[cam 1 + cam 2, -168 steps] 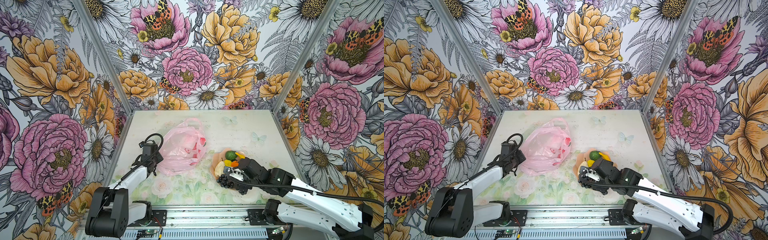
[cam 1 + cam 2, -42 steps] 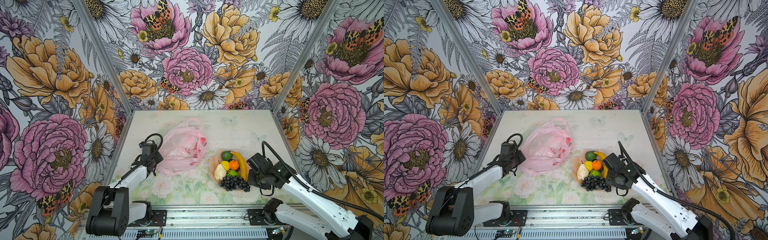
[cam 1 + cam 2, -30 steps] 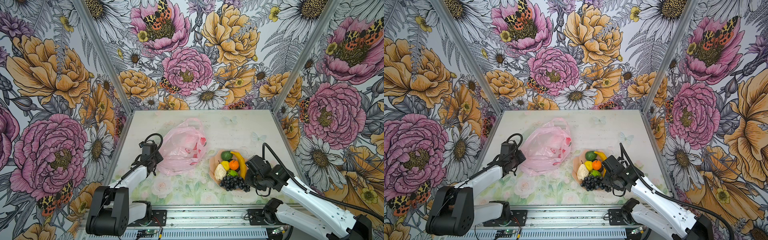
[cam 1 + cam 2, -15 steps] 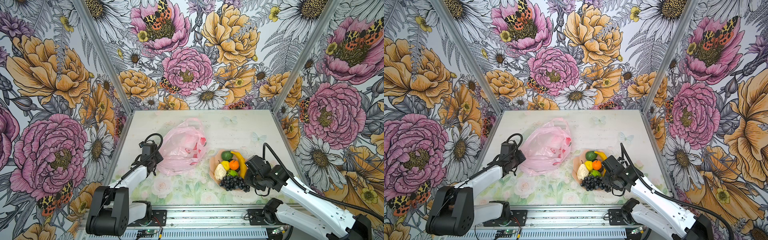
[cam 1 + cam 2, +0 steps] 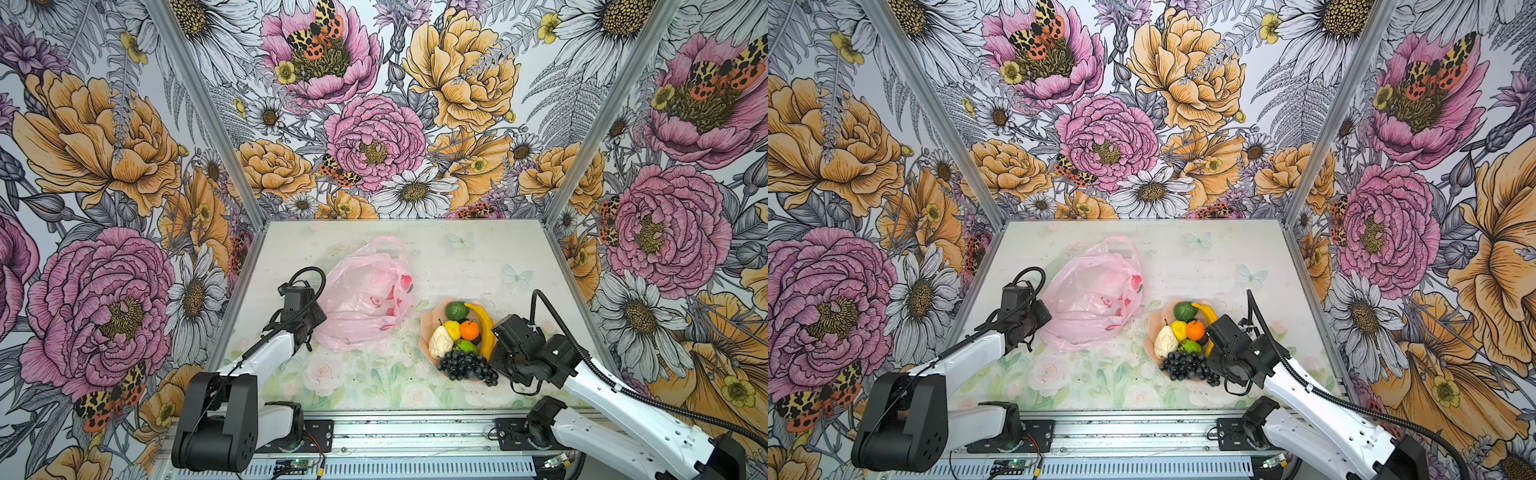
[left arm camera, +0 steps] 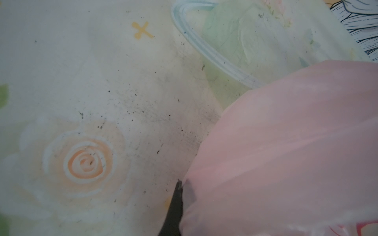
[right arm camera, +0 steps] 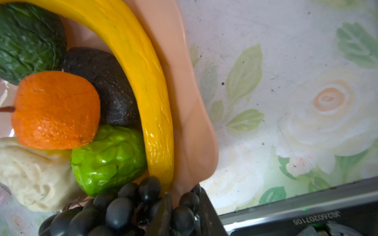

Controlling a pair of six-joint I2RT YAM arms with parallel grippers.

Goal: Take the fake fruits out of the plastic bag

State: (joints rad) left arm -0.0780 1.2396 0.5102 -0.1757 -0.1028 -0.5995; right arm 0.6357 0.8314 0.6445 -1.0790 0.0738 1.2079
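1. The left gripper (image 6: pixel 183 187) is closed, pinching the near left edge of the plastic bag (image 5: pixel 365 299). One dark finger is bare and the other shows through the pink film. This arm has not shifted across the earlier frames.
2. The bag lies slack and crumpled on the table (image 5: pixel 457 257), left of centre, in the same shape and spot as before. No fruit shows through it.
3. Right of the bag, the fake fruits sit in the peach dish (image 5: pixel 424 332): avocado (image 5: pixel 457 311), banana (image 5: pixel 482 324), orange (image 5: pixel 471 329), lemon (image 5: pixel 451 329), pear (image 5: pixel 440 341), bumpy green fruit (image 5: pixel 465 346) and grape bunch (image 5: pixel 463 368). The grapes hang over the near rim. The wrist view also shows a dark speckled fruit (image 7: pixel 106 90) against the banana. The pile is unchanged from a second ago.
4. The right gripper (image 7: pixel 184 193) was over the grapes a few seconds ago. It has since drawn back to the dish's near right edge. Its fingers straddle grapes at the right end of the bunch, and whether they have clamped them cannot be told.
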